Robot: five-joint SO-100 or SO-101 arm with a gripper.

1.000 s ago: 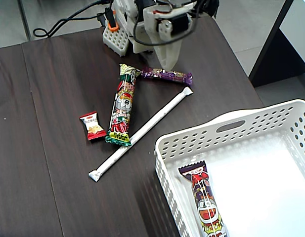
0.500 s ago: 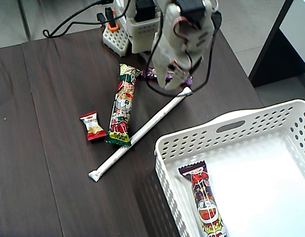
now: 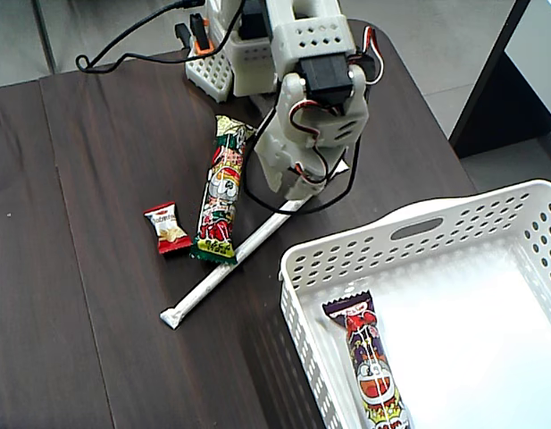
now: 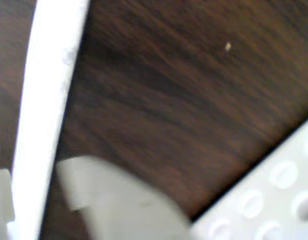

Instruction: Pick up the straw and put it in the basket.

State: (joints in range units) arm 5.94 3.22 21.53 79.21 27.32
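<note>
only a snack bar [image 3: 371, 366] lies in the basket [image 3: 346, 252].

The bench [image 3: 96, 179] is dark brown wood grain with visible plank seams, filling most of the fixed view and the blurred wrist view. Near the middle of the fixed view lies a long cartoon-printed snack bar [image 3: 221, 189] in red, green and yellow, its length running from about twelve o'clock to six o'clock with a slight tilt. Just beside it, at its nine o'clock, sits a small red snack packet [image 3: 167, 228], apart from the bar. A second cartoon snack bar [image 3: 369, 366], purple at its top end, lies toward the frame's five o'clock. Black cables [image 3: 132, 40] trail across the bench at the eleven o'clock edge.
</note>
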